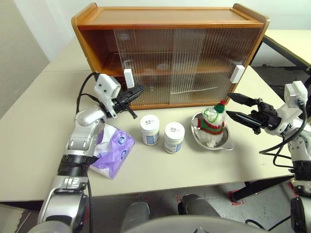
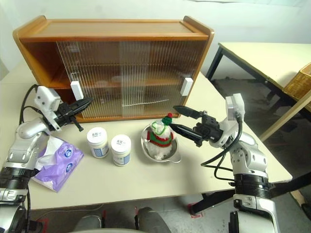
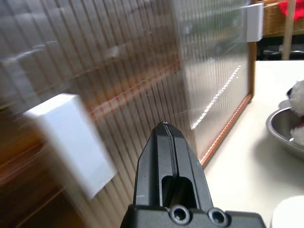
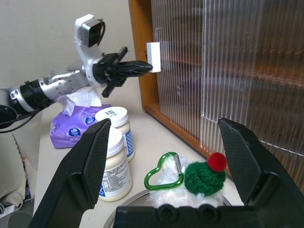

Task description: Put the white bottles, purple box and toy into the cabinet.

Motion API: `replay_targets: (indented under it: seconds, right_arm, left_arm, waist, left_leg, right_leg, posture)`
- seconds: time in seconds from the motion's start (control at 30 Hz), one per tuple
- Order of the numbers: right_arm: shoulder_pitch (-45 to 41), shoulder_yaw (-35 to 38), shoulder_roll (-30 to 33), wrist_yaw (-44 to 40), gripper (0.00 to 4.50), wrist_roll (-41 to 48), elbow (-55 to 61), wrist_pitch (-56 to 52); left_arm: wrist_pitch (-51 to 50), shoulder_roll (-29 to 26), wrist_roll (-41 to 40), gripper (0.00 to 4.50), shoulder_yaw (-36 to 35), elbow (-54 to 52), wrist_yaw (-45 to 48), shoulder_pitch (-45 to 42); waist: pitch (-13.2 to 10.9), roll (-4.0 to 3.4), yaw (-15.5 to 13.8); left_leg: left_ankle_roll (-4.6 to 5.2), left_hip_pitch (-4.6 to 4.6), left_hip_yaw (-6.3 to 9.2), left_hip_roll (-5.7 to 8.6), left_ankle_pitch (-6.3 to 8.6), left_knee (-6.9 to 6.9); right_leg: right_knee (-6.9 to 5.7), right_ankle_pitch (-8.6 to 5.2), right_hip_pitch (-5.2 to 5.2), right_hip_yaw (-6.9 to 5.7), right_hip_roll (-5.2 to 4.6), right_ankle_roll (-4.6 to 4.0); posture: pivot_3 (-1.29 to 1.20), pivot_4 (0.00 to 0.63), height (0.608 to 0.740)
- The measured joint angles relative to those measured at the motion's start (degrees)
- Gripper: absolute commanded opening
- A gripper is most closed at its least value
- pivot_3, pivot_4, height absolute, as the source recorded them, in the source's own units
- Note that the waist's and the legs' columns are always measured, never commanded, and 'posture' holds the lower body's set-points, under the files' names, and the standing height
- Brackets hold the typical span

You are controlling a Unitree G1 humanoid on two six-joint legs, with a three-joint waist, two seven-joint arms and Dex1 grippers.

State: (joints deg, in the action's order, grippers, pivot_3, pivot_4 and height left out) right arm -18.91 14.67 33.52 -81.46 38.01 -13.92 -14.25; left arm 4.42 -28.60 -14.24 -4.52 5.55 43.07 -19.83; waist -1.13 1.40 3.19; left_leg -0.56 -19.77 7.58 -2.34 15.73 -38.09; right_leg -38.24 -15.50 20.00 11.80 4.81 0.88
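The cabinet (image 1: 170, 22) stands at the back of the table, with ribbed sliding doors and white handles (image 1: 129, 77). My left gripper (image 1: 141, 90) is shut, its tip just right of the left door's handle (image 3: 71, 142), nothing held. Two white bottles (image 1: 149, 129) (image 1: 174, 137) stand side by side in front of the cabinet. Under my left forearm lies the purple box (image 1: 115, 149). The toy (image 1: 212, 124) sits in a metal dish. My right gripper (image 1: 228, 104) is open, pointing at the toy from the right, a little apart from it.
A round metal dish (image 1: 224, 141) with a handle holds the toy. The cabinet's left end is uncovered by the doors, showing its shelves (image 1: 99, 53). Another table (image 2: 262, 53) and a wicker basket (image 2: 299, 80) stand to the right. The table's front edge is near.
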Motion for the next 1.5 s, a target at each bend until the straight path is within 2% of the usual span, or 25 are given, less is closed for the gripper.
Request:
replay_targets:
  seconds: [0.27,0.4,0.63,1.3,1.5]
  right_arm:
    - [-1.0,-0.4,-0.4,-0.6,4.5,-0.2,-1.1,0.2]
    - [-1.1,-0.5,-0.3,-0.9,4.5,-0.2,-1.6,0.2]
    - [-1.3,-0.5,-0.1,-0.9,4.5,-0.3,-2.0,0.4]
    - [0.1,0.1,1.1,0.3,4.5,0.4,1.4,-1.2]
    - [0.7,0.2,1.1,1.4,4.5,0.5,2.7,-1.7]
  left_arm:
    - [-0.5,-2.2,-1.2,0.02,-5.5,-2.0,-3.6,1.1]
    - [-0.4,-3.7,1.2,0.02,-5.3,0.6,-4.0,0.8]
    - [0.5,-3.4,6.3,0.02,-2.4,7.8,-7.4,-5.6]
    - [4.9,4.6,8.0,0.02,4.3,17.3,-6.0,-14.1]
    - [5.5,7.2,9.1,0.02,6.9,19.2,-5.7,-16.5]
  waist:
    - [0.0,-0.06,-0.4]
    - [0.1,-0.11,-0.5]
    - [0.1,-0.12,-0.8]
    - [0.1,-0.13,-0.1]
    - [0.1,-0.13,0.2]
  left_leg:
    - [0.04,0.04,0.02,-0.01,-0.03,-0.06]
    - [0.04,0.04,0.04,-0.02,-0.03,-0.06]
    - [0.04,0.0,0.03,-0.01,-0.03,-0.07]
    - [0.14,-0.07,0.03,0.07,0.02,-0.33]
    - [0.4,-0.1,0.03,0.1,0.17,-0.63]
  right_leg:
    - [-0.02,0.11,-0.03,0.0,-0.01,-0.18]
    - [-0.02,0.12,-0.01,0.0,-0.03,-0.21]
    - [-0.01,0.13,0.02,-0.01,-0.06,-0.21]
    - [0.02,0.06,-0.14,-0.02,-0.07,0.09]
    - [0.05,-0.15,-0.28,-0.01,-0.08,0.53]
  posture:
    - [-0.04,0.003,0.74]
    - [-0.04,0.0,0.74]
    - [-0.06,0.0,0.74]
    - [-0.11,0.0,0.74]
    - [-0.14,0.0,0.74]
